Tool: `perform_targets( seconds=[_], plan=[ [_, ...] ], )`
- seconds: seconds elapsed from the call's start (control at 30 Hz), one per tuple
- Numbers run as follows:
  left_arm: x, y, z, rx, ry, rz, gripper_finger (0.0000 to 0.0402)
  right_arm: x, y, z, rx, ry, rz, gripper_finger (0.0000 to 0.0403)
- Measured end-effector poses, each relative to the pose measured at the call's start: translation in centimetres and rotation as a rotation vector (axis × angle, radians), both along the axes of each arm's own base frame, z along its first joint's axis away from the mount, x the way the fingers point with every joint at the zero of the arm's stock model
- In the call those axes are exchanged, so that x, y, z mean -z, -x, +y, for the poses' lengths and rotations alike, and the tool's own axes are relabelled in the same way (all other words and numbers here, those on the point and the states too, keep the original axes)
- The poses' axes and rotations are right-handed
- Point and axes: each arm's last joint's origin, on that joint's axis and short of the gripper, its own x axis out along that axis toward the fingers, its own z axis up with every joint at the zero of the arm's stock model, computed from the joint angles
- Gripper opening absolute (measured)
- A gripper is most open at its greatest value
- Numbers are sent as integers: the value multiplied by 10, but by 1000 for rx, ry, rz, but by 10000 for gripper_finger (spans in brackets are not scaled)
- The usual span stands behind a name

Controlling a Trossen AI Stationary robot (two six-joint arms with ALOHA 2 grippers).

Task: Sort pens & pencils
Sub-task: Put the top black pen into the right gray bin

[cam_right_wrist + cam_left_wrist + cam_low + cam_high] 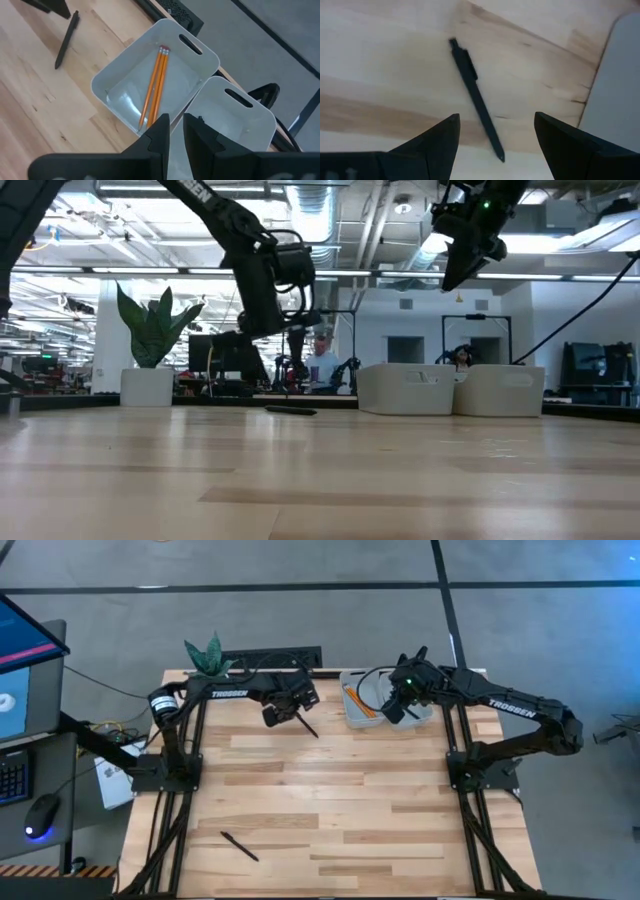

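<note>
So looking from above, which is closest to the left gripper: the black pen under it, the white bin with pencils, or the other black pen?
1. Black pen beneath the left gripper.
2. White plastic bin holding orange pencils, at the table's back.
3. Second black pen, near the front edge.

I see open table around the pen (476, 97) under my left gripper (495, 135); only the bin (620, 95) stands near, beside it.
</note>
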Motion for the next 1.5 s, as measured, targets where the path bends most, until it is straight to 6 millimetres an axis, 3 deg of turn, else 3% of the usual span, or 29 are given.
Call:
perform_targets(
  seconds=[0.37, 1.5],
  plan=[
    [19, -3, 6, -28, 59, 23, 249, 0, 0, 0, -22, 9, 7, 77],
    [20, 6, 22, -110, 87, 14, 249, -1, -1, 0, -45, 22, 9, 77]
  ],
)
